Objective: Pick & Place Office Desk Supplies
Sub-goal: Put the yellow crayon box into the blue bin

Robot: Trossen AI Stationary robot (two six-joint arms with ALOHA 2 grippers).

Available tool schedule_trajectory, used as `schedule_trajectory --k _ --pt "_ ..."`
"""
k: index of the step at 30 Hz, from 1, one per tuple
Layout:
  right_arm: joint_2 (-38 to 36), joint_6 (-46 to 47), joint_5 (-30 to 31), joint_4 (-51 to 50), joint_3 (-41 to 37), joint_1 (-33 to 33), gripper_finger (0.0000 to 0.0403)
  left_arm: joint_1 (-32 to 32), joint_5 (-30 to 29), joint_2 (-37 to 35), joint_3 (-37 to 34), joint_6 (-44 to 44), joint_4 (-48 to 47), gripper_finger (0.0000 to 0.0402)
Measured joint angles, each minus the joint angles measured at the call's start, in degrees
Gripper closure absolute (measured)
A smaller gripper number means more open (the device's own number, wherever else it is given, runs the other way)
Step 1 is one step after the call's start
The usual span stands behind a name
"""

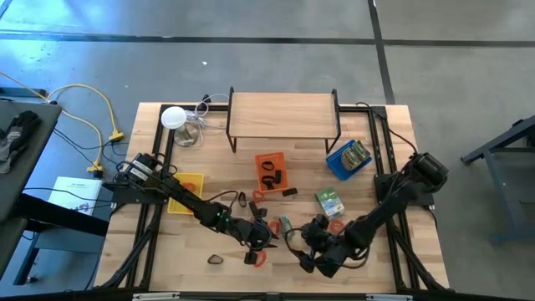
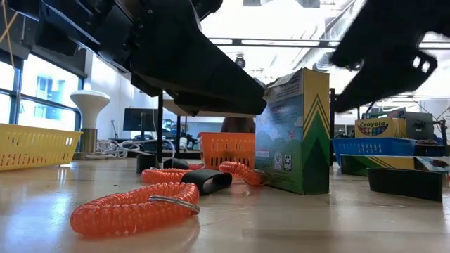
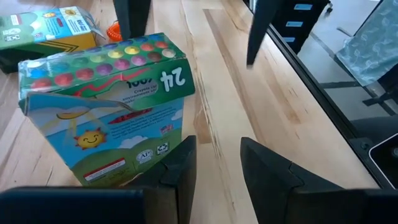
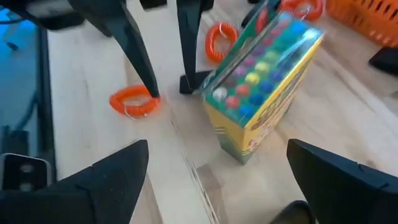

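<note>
Crayon box, green and yellow with a "24" mark, stands upright on the wooden table near its front edge, between the two grippers. In the right wrist view the same box sits tilted in frame, coloured crayon tips printed on its face.

Left gripper: fingers parted, one close beside the box's upper part; contact not resolvable, looks just short of touching. Nothing grasped.

Right gripper: fingers spread wide, released, box ahead of them and apart.

Orange coiled loop lies flat at the table front, metal ring on it. A second coil lies beyond the box. Black clip piece rests between the coils.

Further back: orange tray, yellow tray, blue tray holding crayon boxes, a second crayon box lying flat, white round lamp at the rear left.
</note>
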Motion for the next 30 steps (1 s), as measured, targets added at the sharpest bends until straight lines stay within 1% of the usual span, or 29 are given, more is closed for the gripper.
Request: schedule_trajectory --k 3,6,9,15,17,21,25,27,30 --pt "2.29 -1.8 -0.07 0.16 -0.04 -0.72 0.0033 0.0 0.0 0.0 0.0 0.0 0.26 0.0281" --pt "4.05 -3.47 0.0 2.37 0.0 -1.93 0.0033 0.0 0.0 0.02 -0.01 0.0 0.62 0.0281" --pt "4.91 -4.17 1.24 3.25 0.0 -3.17 0.0033 0.0 -0.03 0.11 -0.02 0.02 1.31 0.0281" --pt "4.99 -4.68 7.23 3.84 -0.02 -4.2 0.0033 0.0 -0.04 0.2 -0.02 0.02 1.79 0.0281" --pt "4.99 -5.9 7.98 5.26 -0.02 -4.41 0.0033 0.0 -0.04 0.2 -0.02 0.03 1.79 0.0281" --pt "4.99 -6.93 7.13 5.5 -0.02 -5.22 0.0033 0.0 -0.04 0.2 -0.02 0.02 1.71 0.0281" --pt "4.99 -6.84 4.36 5.37 -0.01 -6.4 0.0039 0.0 -0.04 0.2 -0.02 0.02 1.66 0.0281" --pt "4.99 -6.82 2.74 5.43 -0.01 -7.01 0.0051 0.0 -0.04 0.2 -0.02 0.03 1.66 0.0281" --pt "4.99 -6.8 1.35 5.39 0.0 -7.83 0.0081 0.0 -0.03 0.2 -0.02 0.02 1.66 0.0281"
